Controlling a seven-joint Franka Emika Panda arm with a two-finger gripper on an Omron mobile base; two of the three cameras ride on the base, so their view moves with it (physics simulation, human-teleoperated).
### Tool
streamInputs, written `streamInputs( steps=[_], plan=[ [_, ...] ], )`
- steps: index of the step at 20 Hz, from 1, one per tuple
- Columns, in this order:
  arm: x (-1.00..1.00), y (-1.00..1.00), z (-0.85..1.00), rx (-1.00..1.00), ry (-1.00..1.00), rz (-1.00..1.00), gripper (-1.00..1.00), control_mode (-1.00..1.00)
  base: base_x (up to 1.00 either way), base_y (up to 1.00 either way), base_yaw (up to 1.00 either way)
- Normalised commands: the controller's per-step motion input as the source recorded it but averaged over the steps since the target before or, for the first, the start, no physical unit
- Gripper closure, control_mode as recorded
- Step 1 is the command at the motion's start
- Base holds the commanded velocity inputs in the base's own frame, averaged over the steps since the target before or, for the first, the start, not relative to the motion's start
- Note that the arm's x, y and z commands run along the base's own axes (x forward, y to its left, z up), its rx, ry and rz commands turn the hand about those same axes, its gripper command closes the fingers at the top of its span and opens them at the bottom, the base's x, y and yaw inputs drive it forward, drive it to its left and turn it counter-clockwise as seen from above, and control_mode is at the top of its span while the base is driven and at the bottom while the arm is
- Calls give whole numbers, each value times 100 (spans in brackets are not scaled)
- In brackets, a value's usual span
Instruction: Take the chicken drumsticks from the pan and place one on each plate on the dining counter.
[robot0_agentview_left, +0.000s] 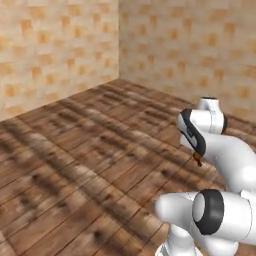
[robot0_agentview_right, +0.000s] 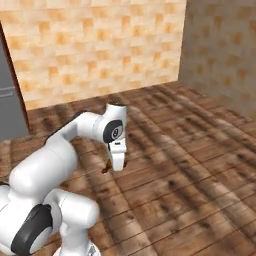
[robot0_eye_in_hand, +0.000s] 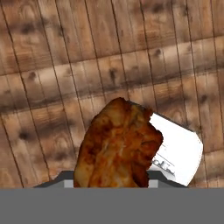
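My gripper (robot0_agentview_right: 117, 166) hangs high over the wooden floor, pointing down, shut on a chicken drumstick (robot0_eye_in_hand: 118, 146). In the hand view the drumstick is a glossy orange-brown piece that covers the fingertips. From the base cameras it is only a small brown bit (robot0_agentview_left: 198, 160) sticking out under the hand (robot0_agentview_right: 107, 168). The pan, the plates and the dining counter are out of view.
Brown plank floor (robot0_agentview_left: 90, 160) stretches ahead to a corner of orange brick-patterned walls (robot0_agentview_left: 60, 45). A dark grey appliance or door edge (robot0_agentview_right: 7, 100) stands at the far left of the right base view.
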Motion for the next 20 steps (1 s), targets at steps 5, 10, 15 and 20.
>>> streamInputs(
  steps=[5, 10, 15, 20],
  plan=[
    [0, 0, 0, 0, 0, 0, 100, 100, 95, -9, -61],
    [0, 0, 0, 0, 0, 0, 100, 100, 87, 0, -73],
    [0, 0, 0, 0, 0, 0, 100, 100, 89, 0, -73],
    [0, 0, 0, 0, 0, 0, 100, 100, 98, 0, -67]
  ],
)
